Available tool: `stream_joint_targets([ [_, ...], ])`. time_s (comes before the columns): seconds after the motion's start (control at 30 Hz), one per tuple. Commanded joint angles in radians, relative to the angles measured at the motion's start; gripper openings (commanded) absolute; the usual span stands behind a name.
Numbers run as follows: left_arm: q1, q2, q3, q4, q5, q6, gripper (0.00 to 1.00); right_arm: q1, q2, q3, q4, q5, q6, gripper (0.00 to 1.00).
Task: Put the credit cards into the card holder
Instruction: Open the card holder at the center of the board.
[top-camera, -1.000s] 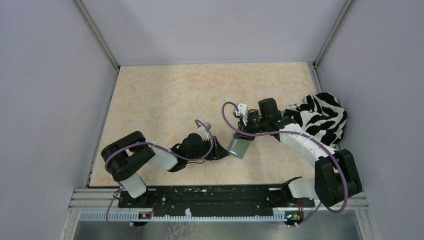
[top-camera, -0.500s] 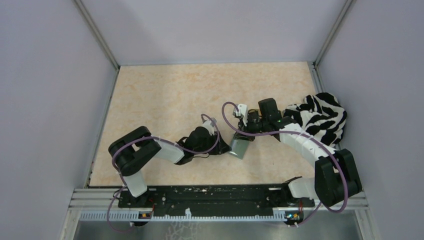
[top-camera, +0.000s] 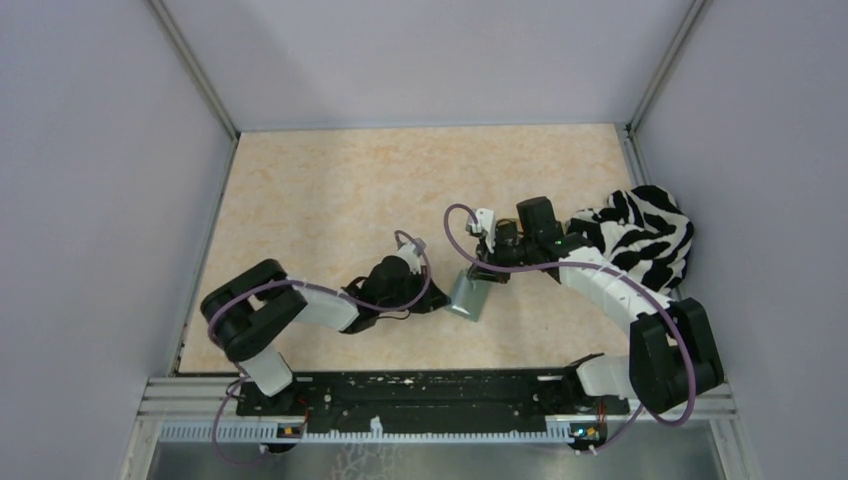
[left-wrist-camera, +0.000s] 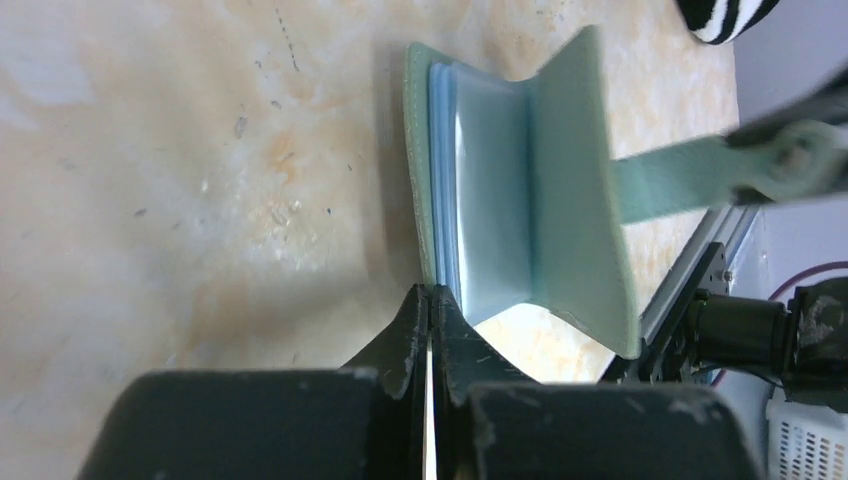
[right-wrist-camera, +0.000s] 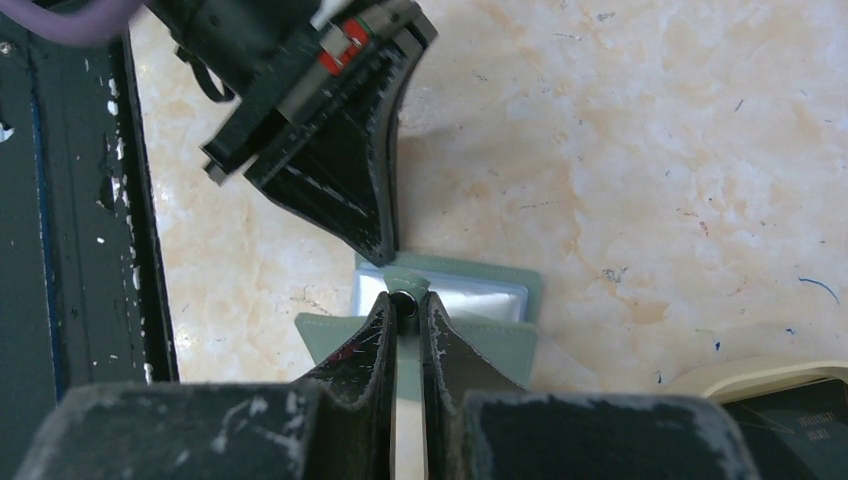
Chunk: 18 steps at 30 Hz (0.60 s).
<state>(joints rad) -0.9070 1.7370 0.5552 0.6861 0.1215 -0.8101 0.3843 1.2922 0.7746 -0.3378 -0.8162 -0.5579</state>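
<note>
The pale green card holder (top-camera: 468, 296) lies open on the tabletop, with light blue sleeves (left-wrist-camera: 490, 190) inside. My right gripper (right-wrist-camera: 405, 300) is shut on its strap tab (left-wrist-camera: 670, 180) at the snap and holds one flap (left-wrist-camera: 585, 200) raised. My left gripper (left-wrist-camera: 431, 291) is shut, its tips meeting right at the near edge of the lower cover; nothing shows between them. In the right wrist view, the left fingers (right-wrist-camera: 345, 190) touch the holder's far edge. A black credit card (right-wrist-camera: 790, 425) lies in a tan tray, mostly cut off.
The tan tray (right-wrist-camera: 745, 378) sits behind and slightly right of the card holder. A zebra-striped cloth (top-camera: 645, 240) is bunched against the right wall. Grey walls close in the table on three sides, and the black base rail (top-camera: 430, 390) runs along the near edge.
My left gripper has gone from open to shut at the holder's edge. The card holder has shifted slightly left. The right arm has barely moved.
</note>
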Motion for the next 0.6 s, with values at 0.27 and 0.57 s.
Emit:
stream_joint_targets([
  [0.27, 0.005, -0.362, 0.075, -0.523, -0.192, 0.204, 0.0, -0.01, 0.042, 0.032, 0.088, 0.174, 0.101, 0.46],
  [0.57, -0.029, -0.368, 0.19, -0.731, -0.26, 0.239, 0.0, -0.027, 0.024, 0.029, 0.113, 0.138, 0.153, 0.63],
])
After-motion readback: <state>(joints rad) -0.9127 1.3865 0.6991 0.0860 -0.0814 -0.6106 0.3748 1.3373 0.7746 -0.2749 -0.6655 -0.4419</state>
